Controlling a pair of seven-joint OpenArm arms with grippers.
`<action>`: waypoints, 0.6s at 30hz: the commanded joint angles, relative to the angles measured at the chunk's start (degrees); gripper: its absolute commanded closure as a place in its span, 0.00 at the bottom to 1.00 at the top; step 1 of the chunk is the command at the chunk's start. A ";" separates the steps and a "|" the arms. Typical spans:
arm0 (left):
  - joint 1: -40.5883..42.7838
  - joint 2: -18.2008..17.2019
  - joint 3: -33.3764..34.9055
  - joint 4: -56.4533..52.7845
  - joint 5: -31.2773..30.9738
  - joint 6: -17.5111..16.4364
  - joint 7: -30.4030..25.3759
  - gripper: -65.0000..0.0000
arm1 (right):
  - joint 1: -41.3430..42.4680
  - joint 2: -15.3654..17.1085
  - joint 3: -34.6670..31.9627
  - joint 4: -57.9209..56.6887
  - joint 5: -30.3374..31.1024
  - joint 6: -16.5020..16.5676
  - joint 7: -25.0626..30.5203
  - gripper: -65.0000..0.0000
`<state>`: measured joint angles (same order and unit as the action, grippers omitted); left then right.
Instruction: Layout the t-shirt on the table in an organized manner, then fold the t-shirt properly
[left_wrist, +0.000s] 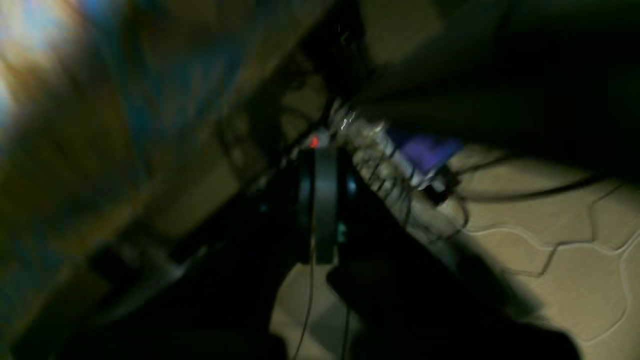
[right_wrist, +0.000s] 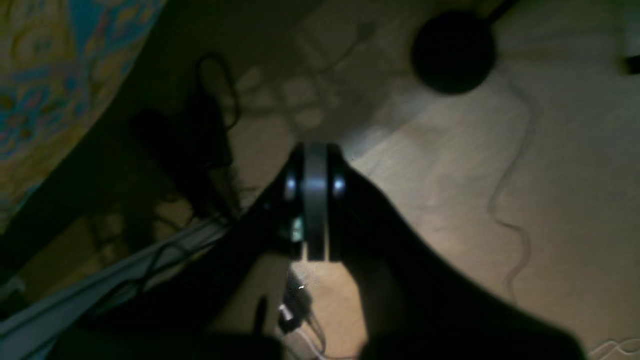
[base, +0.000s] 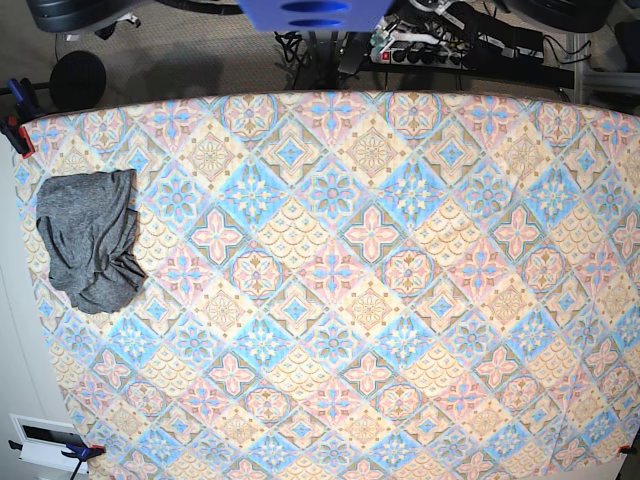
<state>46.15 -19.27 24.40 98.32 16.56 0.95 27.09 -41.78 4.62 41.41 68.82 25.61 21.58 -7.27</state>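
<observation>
Worktop (base: 400, 300) first: it fills the base view, a wide patterned cloth of blue, pink and cream medallions, and almost all of it lies bare. Neither of our arms shows over it. Next in size comes the t-shirt (base: 90, 240), a dark heather-grey heap, wrinkled and bunched, resting close to the worktop's left edge in the base view, towards the far corner. As far as the bunching lets us judge, its long axis runs from the far edge towards the near one.

That side of the base view belongs to our right arm, so we judge the right arm the nearer one for the first reach; the left arm would have to cross the whole worktop.

Both wrist cameras look down past the worktop's edge at the floor and some cables, blurred and dim. Our right fingers (right_wrist: 315, 200) are pressed together with nothing between them, and our left fingers (left_wrist: 325, 200) likewise, so the shirt lies up and away from both, well apart. Laying it out has not yet begun.
</observation>
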 joint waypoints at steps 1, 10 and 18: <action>0.84 -0.21 0.52 -2.54 -0.07 0.41 -2.34 1.00 | -1.25 0.61 -0.13 -0.46 0.02 -0.27 0.81 1.00; -6.19 0.85 0.08 -36.13 -5.61 5.16 -24.23 1.00 | 6.22 0.61 -7.43 -16.03 -0.15 -0.27 1.25 1.00; -19.29 3.05 0.17 -69.09 -18.53 4.81 -46.92 1.00 | 14.22 0.78 -21.58 -35.63 -0.24 -0.27 10.92 1.00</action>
<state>26.02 -16.16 24.43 28.56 -2.26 5.87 -19.42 -27.73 4.78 19.53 32.25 24.95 20.78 2.55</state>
